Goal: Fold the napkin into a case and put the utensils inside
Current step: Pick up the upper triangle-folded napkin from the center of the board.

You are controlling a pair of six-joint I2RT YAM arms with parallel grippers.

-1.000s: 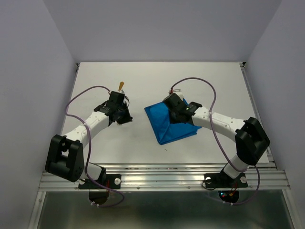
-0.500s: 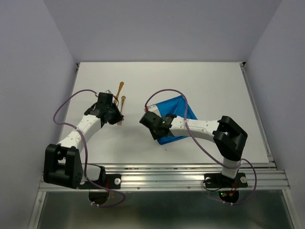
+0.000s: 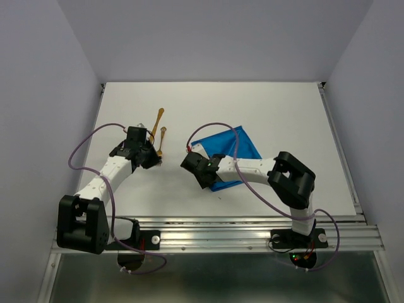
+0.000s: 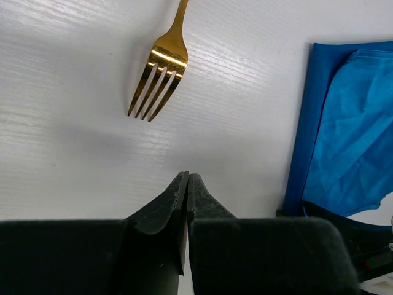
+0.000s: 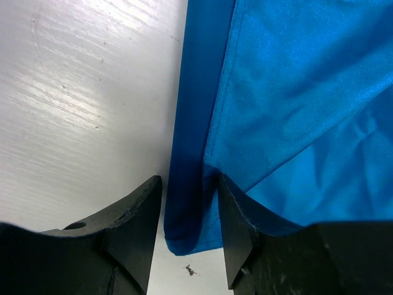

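The napkin (image 3: 232, 148) is a bright blue folded cloth lying flat at the table's middle; it also shows in the left wrist view (image 4: 344, 135). My right gripper (image 3: 203, 175) is open at its near-left corner. In the right wrist view the gripper (image 5: 189, 187) has its jaws either side of the napkin's doubled edge (image 5: 190, 153). Two golden utensils lie left of the napkin: a fork (image 3: 161, 142), with its tines clear in the left wrist view (image 4: 158, 80), and a second piece (image 3: 158, 118). My left gripper (image 3: 153, 159) is shut and empty just short of the fork's tines; it also shows in the left wrist view (image 4: 187, 178).
The white table (image 3: 284, 107) has grey walls on three sides. A metal rail (image 3: 214, 237) runs along the near edge by the arm bases. A small dark speck (image 5: 189, 269) lies on the table near the napkin's corner.
My right gripper swung from over the napkin's middle down to its near-left corner. My left gripper shifted slightly left, uncovering more of the utensils.
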